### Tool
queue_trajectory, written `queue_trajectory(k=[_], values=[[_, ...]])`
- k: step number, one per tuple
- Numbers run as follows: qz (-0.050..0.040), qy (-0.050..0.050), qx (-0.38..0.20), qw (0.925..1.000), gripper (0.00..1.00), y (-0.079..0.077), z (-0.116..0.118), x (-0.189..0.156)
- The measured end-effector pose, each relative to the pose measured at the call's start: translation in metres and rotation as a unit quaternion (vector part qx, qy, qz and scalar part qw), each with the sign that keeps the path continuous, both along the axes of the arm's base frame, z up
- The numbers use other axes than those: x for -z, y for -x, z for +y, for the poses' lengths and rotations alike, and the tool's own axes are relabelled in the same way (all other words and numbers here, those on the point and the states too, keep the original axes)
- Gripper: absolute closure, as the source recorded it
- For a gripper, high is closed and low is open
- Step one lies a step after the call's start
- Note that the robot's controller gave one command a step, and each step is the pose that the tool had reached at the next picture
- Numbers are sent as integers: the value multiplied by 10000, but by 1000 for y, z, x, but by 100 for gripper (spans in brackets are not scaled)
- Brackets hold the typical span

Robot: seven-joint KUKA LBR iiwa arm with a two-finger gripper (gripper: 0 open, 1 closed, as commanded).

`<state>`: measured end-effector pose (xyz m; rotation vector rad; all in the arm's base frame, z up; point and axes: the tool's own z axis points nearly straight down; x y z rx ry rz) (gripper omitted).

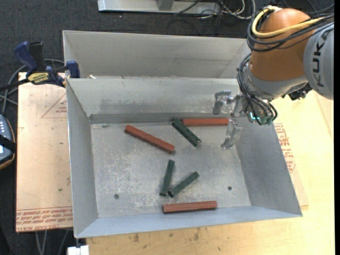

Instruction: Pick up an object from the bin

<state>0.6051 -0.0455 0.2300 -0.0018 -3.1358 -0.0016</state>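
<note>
Camera view: gripper (pixel 225 120) spread open. Red stick (pixel 204 122) end sits btwn its fingers; green stick (pixel 186 133) just beside, bin-centre side.

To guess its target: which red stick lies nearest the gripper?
The red stick along the back wall, right end by the gripper; the others lie mid-left and at the front.

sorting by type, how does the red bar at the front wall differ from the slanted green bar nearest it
The red bar is reddish-brown and longer, the green bar dark and shorter. The red bar lies alone along the front wall; the green bar slants, its end meeting a second green stick. Both are slim sticks.
</note>
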Motion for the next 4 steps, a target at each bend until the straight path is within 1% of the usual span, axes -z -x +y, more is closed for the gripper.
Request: queue_trajectory(k=[1, 2, 3, 4], values=[[1, -4, 916, 9958, 0, 2, 50, 97], [-31, -7, -1189, 9929, 0, 86, 97, 160], [-42, -3, -1183, 9930, 100, 85, 96, 159], [-90, -2, -1154, 9933, 100, 77, 105, -4]])
